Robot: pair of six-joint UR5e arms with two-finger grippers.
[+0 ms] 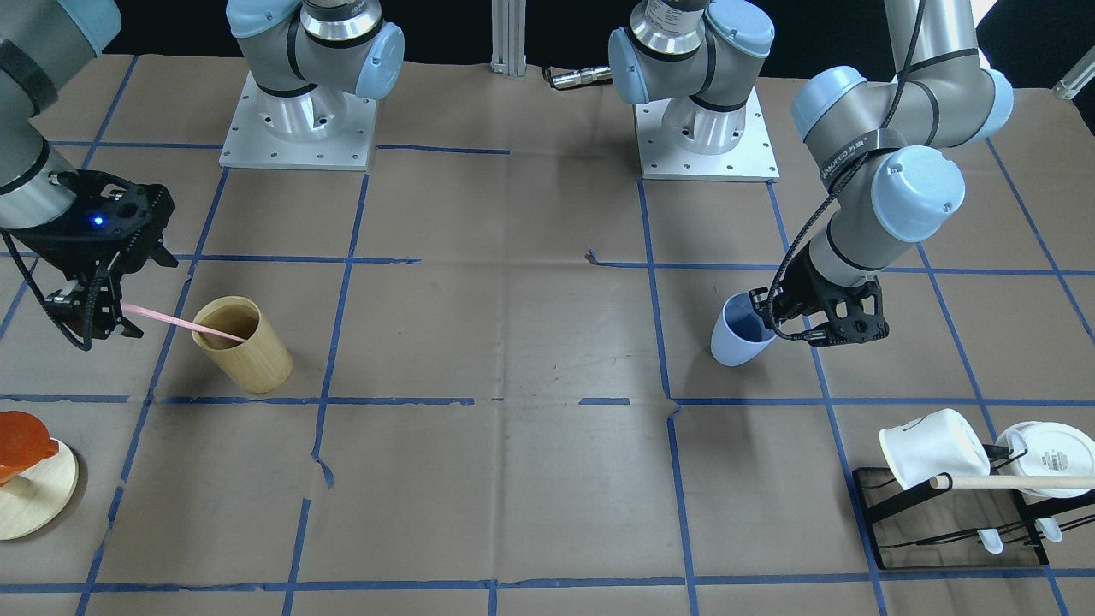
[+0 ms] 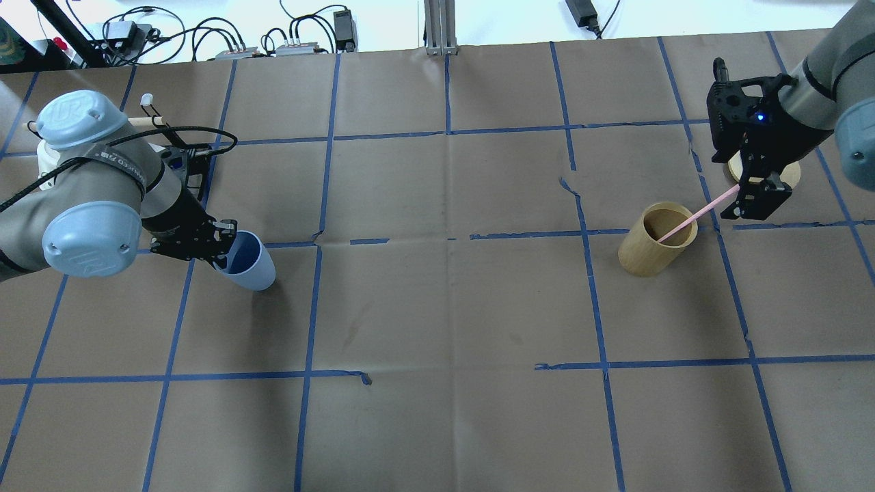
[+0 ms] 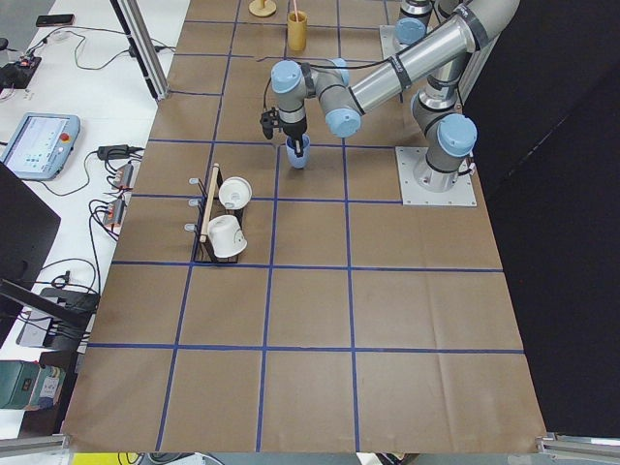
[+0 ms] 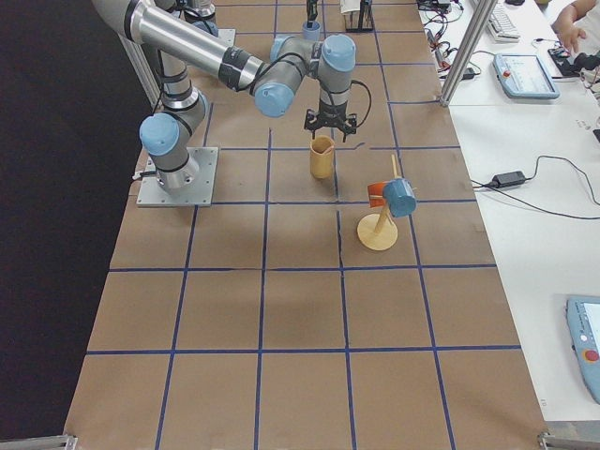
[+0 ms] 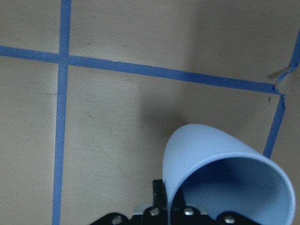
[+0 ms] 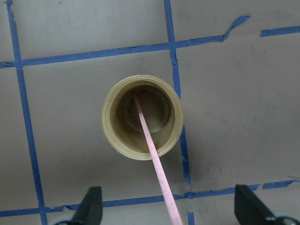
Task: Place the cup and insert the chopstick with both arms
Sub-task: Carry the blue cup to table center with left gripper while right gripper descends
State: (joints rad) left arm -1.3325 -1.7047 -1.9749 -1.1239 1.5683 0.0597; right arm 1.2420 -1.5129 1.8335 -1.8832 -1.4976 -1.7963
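Right now my left gripper (image 2: 222,249) is pinched on the rim of the blue cup (image 2: 247,265), one finger inside the mouth and the other against the outer wall. The cup hangs tilted off my fingertips, its mouth turned back toward my wrist and its base slanting down and away from me toward the brown paper on the table (image 2: 437,307). I cannot tell whether the base touches the paper. In my left wrist view the cup fills the lower right, directly ahead of my fingers, with a blue tape line (image 5: 140,69) crossing the paper further ahead.

My right gripper (image 2: 759,197) is spread wide and poised above the bamboo holder (image 6: 112,136), which stands upright below and just ahead of my fingers. The pink chopstick (image 6: 152,150) has its lower tip down inside the holder, near the floor of it, and leans out over the rim nearest me. Its upper end rises up into the gap between my two fingers (image 6: 91,208), and neither one touches it in my right wrist view.
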